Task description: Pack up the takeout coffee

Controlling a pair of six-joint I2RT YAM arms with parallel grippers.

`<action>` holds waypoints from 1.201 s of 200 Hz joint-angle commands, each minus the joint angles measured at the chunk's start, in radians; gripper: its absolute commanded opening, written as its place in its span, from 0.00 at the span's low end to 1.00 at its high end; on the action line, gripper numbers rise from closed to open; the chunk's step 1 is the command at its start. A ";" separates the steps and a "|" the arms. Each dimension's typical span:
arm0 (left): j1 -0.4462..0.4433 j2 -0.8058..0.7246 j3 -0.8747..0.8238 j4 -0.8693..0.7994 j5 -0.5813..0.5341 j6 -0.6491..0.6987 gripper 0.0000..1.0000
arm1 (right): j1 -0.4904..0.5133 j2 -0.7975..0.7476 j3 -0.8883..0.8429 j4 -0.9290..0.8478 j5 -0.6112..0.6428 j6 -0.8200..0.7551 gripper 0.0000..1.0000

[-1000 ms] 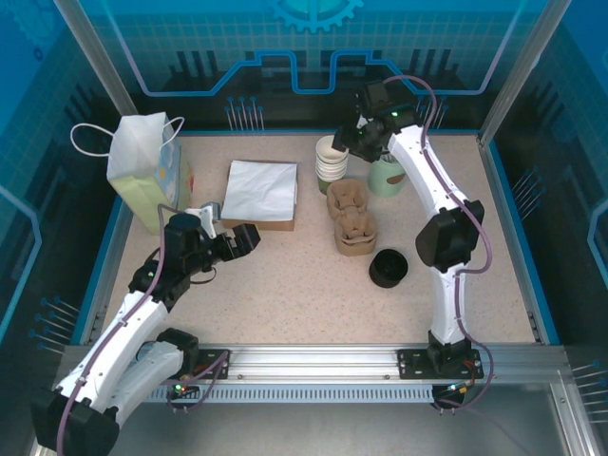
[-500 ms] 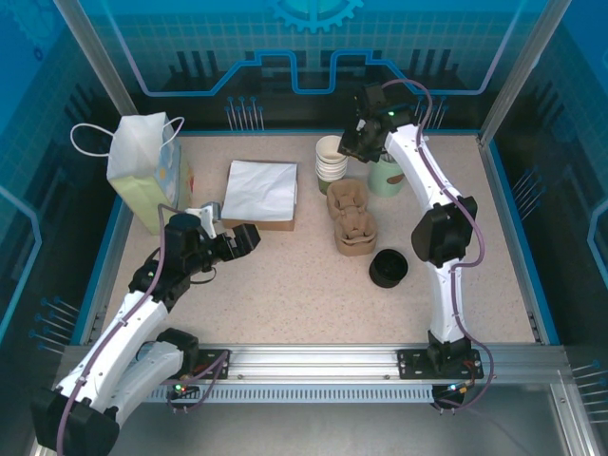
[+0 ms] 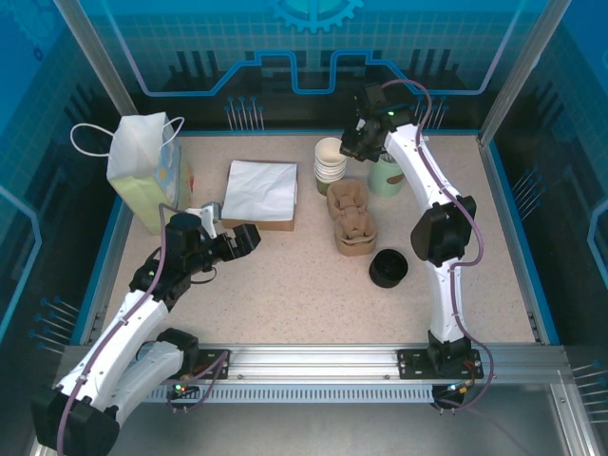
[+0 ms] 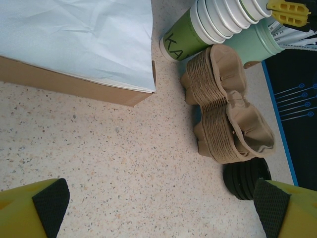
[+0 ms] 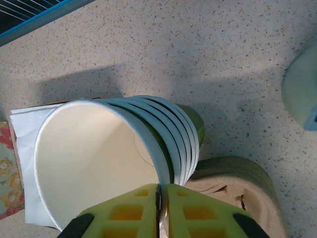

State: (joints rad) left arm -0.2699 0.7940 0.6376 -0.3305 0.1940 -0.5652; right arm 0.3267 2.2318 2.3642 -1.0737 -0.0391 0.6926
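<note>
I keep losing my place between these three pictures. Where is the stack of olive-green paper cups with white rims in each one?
Top external: the stack of olive-green paper cups stands at the far middle of the table.
Left wrist: the stack is at the top edge, right of centre.
Right wrist: the stack is centre-left, seen from above, white inside showing.
Shared landmark: the brown pulp cup carriers beside it.

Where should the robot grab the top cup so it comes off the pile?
By its rim, from above: one finger inside the top cup, one outside. Its sides are buried in the stack, so only the rim and open mouth are free. The right gripper pinches there.
</note>
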 commanded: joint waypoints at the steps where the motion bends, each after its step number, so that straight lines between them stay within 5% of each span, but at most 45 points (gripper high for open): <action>1: -0.003 0.000 0.006 0.012 -0.013 0.033 0.99 | -0.015 0.010 0.032 -0.019 -0.029 0.010 0.11; 240: -0.003 0.006 0.106 -0.049 -0.018 -0.042 0.99 | -0.054 -0.133 0.087 -0.008 -0.122 -0.003 0.07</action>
State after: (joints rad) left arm -0.2699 0.8043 0.7048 -0.3534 0.1867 -0.5777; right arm 0.2932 2.1689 2.4031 -1.0569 -0.1398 0.7143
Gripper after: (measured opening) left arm 0.987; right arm 0.072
